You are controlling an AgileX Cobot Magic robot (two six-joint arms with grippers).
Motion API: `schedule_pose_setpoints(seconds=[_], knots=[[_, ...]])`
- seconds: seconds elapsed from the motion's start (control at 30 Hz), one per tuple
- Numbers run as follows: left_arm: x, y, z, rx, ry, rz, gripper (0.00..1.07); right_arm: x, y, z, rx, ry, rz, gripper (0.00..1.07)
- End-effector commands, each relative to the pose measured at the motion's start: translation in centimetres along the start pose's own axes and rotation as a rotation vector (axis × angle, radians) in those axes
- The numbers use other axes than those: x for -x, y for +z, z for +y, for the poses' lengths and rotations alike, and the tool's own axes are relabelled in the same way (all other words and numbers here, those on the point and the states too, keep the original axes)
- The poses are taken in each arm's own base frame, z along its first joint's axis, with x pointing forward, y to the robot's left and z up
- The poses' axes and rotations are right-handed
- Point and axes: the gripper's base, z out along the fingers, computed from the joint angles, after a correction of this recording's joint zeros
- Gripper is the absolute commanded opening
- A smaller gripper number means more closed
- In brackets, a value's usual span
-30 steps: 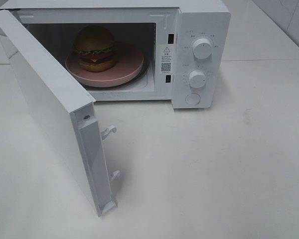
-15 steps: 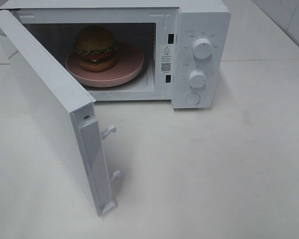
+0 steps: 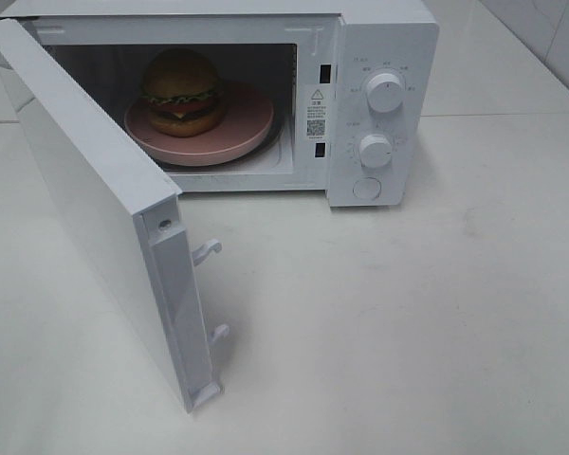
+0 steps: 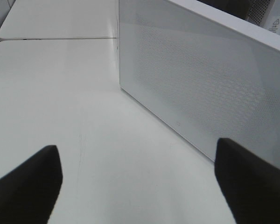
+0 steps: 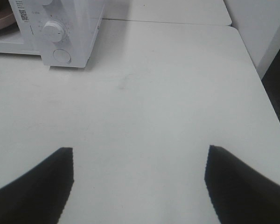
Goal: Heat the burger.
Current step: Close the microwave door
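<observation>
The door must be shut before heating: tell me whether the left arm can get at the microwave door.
Probably yes. The door stands open with its outer face just ahead of the open left gripper, and only table shows between them.

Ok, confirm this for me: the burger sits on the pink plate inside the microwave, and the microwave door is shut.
Wrong on the door: it stands wide open, as the exterior high view shows. The burger does sit on the pink plate inside the microwave.
</observation>
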Motion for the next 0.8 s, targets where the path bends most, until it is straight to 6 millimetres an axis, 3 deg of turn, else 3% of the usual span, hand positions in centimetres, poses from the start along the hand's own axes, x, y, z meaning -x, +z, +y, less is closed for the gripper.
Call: schedule_pose_setpoints(seconds=[0.03,0.13,0.17,0.2,0.23,0.27,0.3,0.33,0.37,0.47,0.53,0.63,0.8], knots=[[1.1,1.1,0.2,0.005,0.015,0.008,0.64,-0.2,-0.3,0.0,-0.003,-0.007,-0.028,0.75],[1.4,1.9,0.3,0.007,0.012,0.037,0.56,-0.2,-0.3,0.0,-0.003,-0.007,-0.028,0.75],[1.9,2.9,0.4,0.009,0.006,0.063,0.47,-0.2,-0.3,0.0,-0.003,-0.007,-0.028,0.75],[2.2,4.0,0.5,0.013,0.000,0.094,0.31,-0.2,-0.3,0.0,-0.003,-0.007,-0.028,0.75],[2.2,4.0,0.5,0.013,0.000,0.094,0.31,-0.2,-0.3,0.0,-0.003,-0.007,-0.028,0.75],[2.4,4.5,0.6,0.014,-0.003,0.102,0.20,-0.2,-0.3,0.0,-0.003,-0.007,-0.028,0.75],[2.4,4.5,0.6,0.014,-0.003,0.102,0.20,-0.2,-0.3,0.0,-0.003,-0.007,-0.028,0.75],[2.7,5.5,0.7,0.015,-0.012,0.120,0.00,-0.2,-0.3,0.0,-0.003,-0.007,-0.028,0.75],[3.1,6.5,0.9,0.019,-0.014,0.106,0.00,-0.2,-0.3,0.0,-0.003,-0.007,-0.028,0.75],[3.2,7.1,0.9,0.019,-0.012,0.099,0.00,-0.2,-0.3,0.0,-0.003,-0.007,-0.028,0.75],[3.5,9.0,1.2,0.018,0.017,0.042,0.00,-0.2,-0.3,0.0,-0.003,-0.007,-0.028,0.75],[3.5,9.5,1.2,0.020,0.020,0.018,0.00,-0.2,-0.3,0.0,-0.003,-0.007,-0.028,0.75],[2.4,12.6,2.1,0.072,0.013,-0.076,0.00,-0.2,-0.3,0.0,-0.003,-0.007,-0.028,0.75]])
